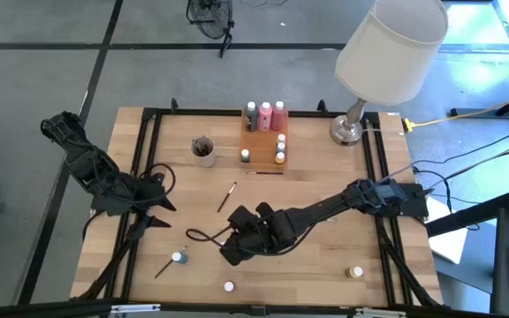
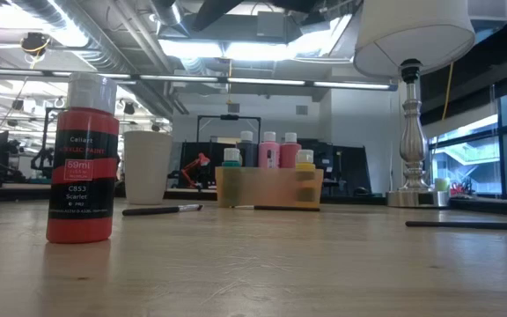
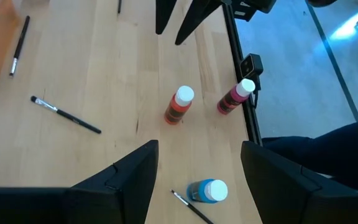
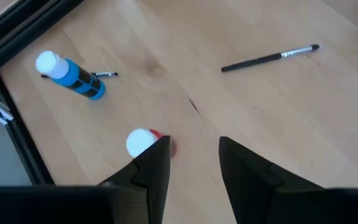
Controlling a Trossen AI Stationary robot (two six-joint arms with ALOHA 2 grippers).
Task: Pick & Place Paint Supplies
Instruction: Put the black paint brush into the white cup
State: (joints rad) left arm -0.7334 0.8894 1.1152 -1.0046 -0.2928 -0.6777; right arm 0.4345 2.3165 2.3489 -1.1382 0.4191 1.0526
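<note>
Near table's front, upright red bottle (image 4: 143,140)

**Both arms over table, supplies scattered**

Wooden table (image 1: 325,177) w/ black frame. Orange tray (image 1: 259,140) at far centre holds three tall bottles (image 1: 266,116) in a row, plus small pots (image 1: 280,148) along its near side. White cup (image 1: 203,149) just left of tray. Brush (image 1: 227,196) lies mid-table, tilted. Left tool (image 1: 159,212) near left edge, over bare wood. Right tool (image 1: 235,240) stretched to near-centre. Blue pot (image 1: 178,258) w/ a brush beside it near front left; white-capped pot (image 1: 229,286) at front edge; yellow pot (image 1: 354,273) front right. Lamp (image 1: 387,53) at far right corner.
</note>
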